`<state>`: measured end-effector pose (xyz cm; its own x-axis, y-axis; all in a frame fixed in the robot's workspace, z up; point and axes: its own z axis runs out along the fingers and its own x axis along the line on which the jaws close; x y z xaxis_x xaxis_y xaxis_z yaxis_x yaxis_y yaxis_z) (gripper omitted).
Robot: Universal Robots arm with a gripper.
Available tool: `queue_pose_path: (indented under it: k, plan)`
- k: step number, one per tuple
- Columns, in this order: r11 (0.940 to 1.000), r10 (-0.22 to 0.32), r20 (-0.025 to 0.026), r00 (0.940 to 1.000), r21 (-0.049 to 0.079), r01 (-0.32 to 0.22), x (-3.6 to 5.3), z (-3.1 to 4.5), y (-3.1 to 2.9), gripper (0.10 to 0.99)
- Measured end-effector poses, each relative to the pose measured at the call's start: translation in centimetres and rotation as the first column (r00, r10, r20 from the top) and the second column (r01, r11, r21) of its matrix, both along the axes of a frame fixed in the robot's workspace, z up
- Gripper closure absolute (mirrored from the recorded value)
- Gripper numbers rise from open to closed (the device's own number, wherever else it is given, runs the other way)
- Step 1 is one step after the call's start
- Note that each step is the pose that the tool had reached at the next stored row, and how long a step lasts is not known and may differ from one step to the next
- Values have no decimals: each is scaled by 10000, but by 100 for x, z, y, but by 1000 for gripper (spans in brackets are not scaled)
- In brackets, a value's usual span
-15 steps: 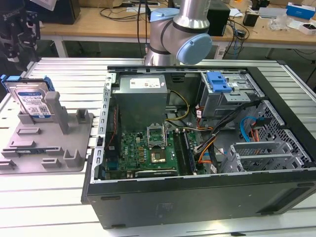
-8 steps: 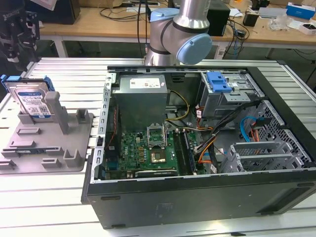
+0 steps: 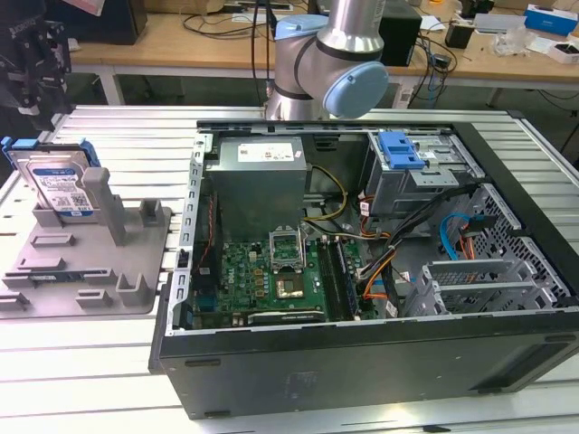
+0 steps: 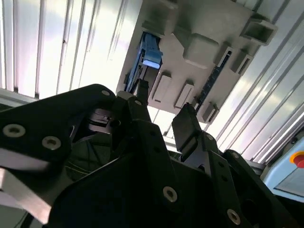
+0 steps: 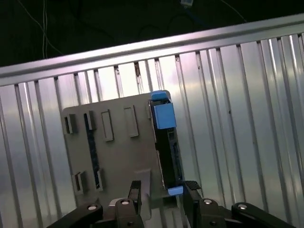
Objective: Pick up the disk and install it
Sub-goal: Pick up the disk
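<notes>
Around the fixture tray (image 3: 99, 271), the exterior view is evenly lit from overhead, with faint shadows. In the second wrist view the table slats (image 4: 95, 47) beside the tray burn out to white glare and my gripper (image 4: 164, 102) in front of it is near-black. In the first wrist view, slats behind the tray gleam violet against darkness.

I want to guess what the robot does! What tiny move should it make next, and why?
Probably lower straight down. The open gripper hangs above the disk, which stands on edge in the grey tray, and nothing is touching the disk.
</notes>
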<state>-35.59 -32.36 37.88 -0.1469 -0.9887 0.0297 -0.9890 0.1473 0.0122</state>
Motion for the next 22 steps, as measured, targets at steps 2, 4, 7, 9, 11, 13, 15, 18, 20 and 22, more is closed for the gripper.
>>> queue_pose_path:
  k: [2, 4, 7, 9, 11, 13, 15, 18, 20, 22]
  plan:
    - [9995, 319, 3, 9995, 1, -319, -1, -11, 5, 604]
    - [9979, 643, 3, 9979, 1, -643, 0, -27, 14, 604]
    - [9947, 1026, 6, 9947, 0, -1026, -3, -60, 76, 604]
    - [9941, 1089, 8, 9941, -1, -1089, -15, -72, 120, 604]
    - [9937, 1120, 12, 9937, -2, -1120, -49, -96, 180, 604]
    - [9933, 1155, 7, 9933, -10, -1155, -97, -125, 198, 604]
    - [9929, 1186, 9, 9929, -14, -1186, -143, -143, 198, 604]
    - [9918, 1276, 8, 9918, -20, -1276, -249, -159, 198, 604]
    - [9912, 1323, 8, 9912, -20, -1323, -284, -166, 198, 604]
    - [9900, 1407, 8, 9900, -20, -1407, -339, -176, 198, 604]
